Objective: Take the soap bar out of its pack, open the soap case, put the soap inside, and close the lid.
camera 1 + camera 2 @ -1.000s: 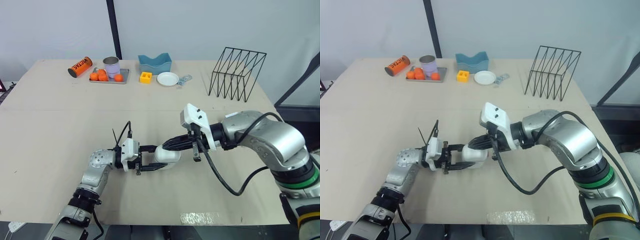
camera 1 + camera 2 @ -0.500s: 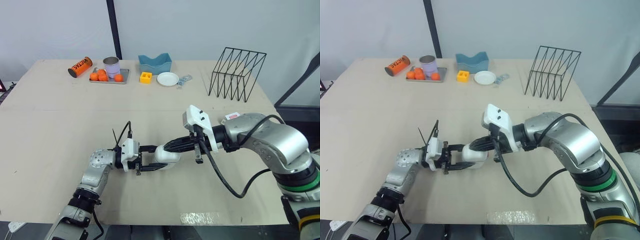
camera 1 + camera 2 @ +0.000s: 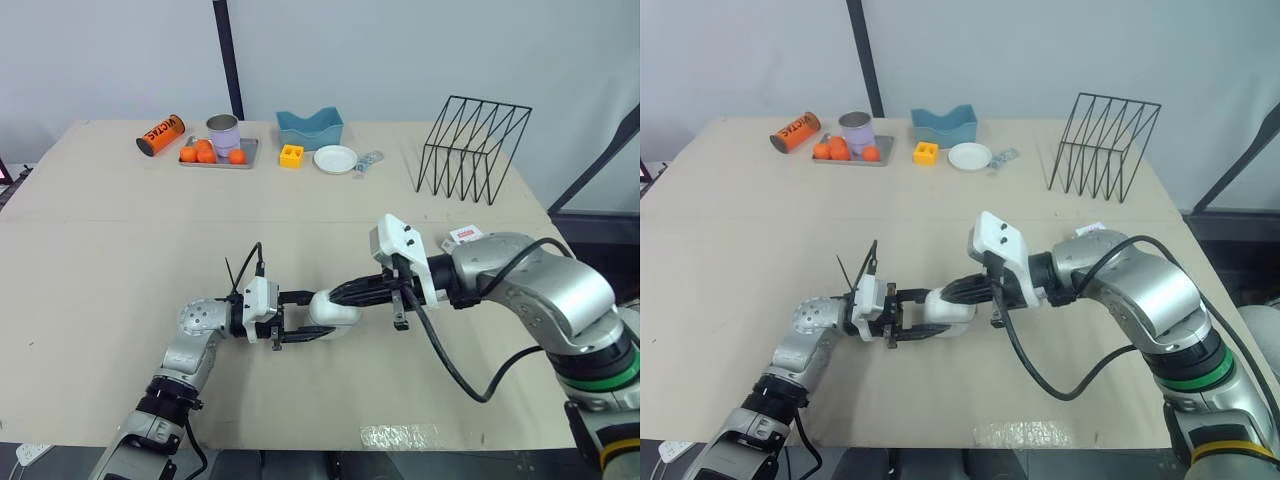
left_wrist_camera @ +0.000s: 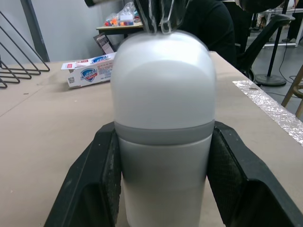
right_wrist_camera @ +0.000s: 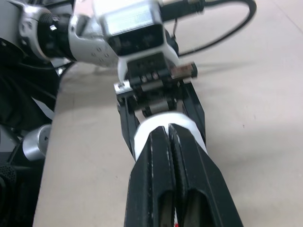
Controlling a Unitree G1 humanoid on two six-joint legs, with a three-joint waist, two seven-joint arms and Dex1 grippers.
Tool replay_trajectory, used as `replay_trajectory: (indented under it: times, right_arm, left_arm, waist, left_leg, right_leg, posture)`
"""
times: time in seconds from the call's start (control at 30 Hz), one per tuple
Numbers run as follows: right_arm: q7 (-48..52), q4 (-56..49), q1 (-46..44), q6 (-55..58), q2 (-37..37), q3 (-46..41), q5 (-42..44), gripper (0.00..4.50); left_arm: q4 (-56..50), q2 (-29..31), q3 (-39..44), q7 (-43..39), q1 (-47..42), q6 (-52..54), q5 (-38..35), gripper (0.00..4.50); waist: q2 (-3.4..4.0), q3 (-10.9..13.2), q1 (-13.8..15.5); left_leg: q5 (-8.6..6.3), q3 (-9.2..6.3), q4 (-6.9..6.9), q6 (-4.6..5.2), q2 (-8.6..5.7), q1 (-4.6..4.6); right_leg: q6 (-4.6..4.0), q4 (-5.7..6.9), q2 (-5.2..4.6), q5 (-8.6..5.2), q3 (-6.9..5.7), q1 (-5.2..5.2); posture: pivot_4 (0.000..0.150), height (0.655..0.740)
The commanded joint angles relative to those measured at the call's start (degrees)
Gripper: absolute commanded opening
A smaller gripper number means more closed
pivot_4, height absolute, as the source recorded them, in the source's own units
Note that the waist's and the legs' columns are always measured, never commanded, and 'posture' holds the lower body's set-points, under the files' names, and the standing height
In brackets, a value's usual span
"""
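The white and grey soap case (image 3: 335, 308) lies closed on the table near its middle front. My left gripper (image 3: 305, 316) is shut on it, one black finger (image 4: 92, 179) pressed against each long side. My right gripper (image 3: 342, 293) reaches in from the right, its fingers (image 5: 161, 142) pressed shut together, with the tips resting on the top of the case's far end (image 4: 161, 52). I see nothing between those fingers. The soap pack (image 3: 462, 236), a white box with red and blue print, lies flat on the table behind my right forearm, also seen in the left wrist view (image 4: 90, 71).
At the back stand an orange can (image 3: 160, 133), a tray (image 3: 190, 161) with oranges and a cup, a blue bin (image 3: 310, 127), a yellow block (image 3: 291, 154), a white dish (image 3: 335, 158) and a black wire rack (image 3: 475, 148). Tape (image 3: 400, 436) marks the front edge.
My right forearm and wrist have shifted right and lower, uncovering the soap pack behind them. The right fingertips stay at the case. The left gripper and case have not moved.
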Motion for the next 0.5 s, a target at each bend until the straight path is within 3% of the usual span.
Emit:
replay_trajectory:
  times: [0.03,0.37,0.5]
  right_arm:
    - [-0.51,3.39,3.20,1.06,-2.59,4.82,-4.88,0.09]
    - [-0.30,3.59,3.87,0.33,-3.34,4.78,-5.17,0.09]
    - [-0.40,2.19,1.10,2.20,-2.47,-0.39,-0.79,0.09]
  left_arm:
    - [-1.88,0.71,0.35,-0.24,0.17,-0.34,-0.30,1.94]
    - [-1.72,0.54,0.36,-0.10,0.12,-0.48,-0.16,1.94]
    - [-1.54,0.54,0.44,-0.12,0.00,-0.59,-0.19,1.94]
  waist:
    - [-0.03,-0.04,0.00]
    - [-0.08,-0.09,-0.01]
    - [-0.08,-0.09,-0.01]
  left_leg:
    - [0.00,0.00,0.00,0.00,0.00,0.02]
    - [-0.01,0.00,-0.07,0.01,0.01,0.34]
    - [-0.01,0.00,-0.07,0.01,0.01,0.34]
  right_leg:
    - [0.01,-0.01,0.00,0.00,0.00,0.02]
    - [0.30,-0.15,0.00,-0.18,0.02,0.36]
    - [0.30,-0.15,0.00,-0.18,0.02,0.36]
  posture:
    - [0.150,0.7400]
    - [0.150,0.7400]
    - [0.150,0.7400]
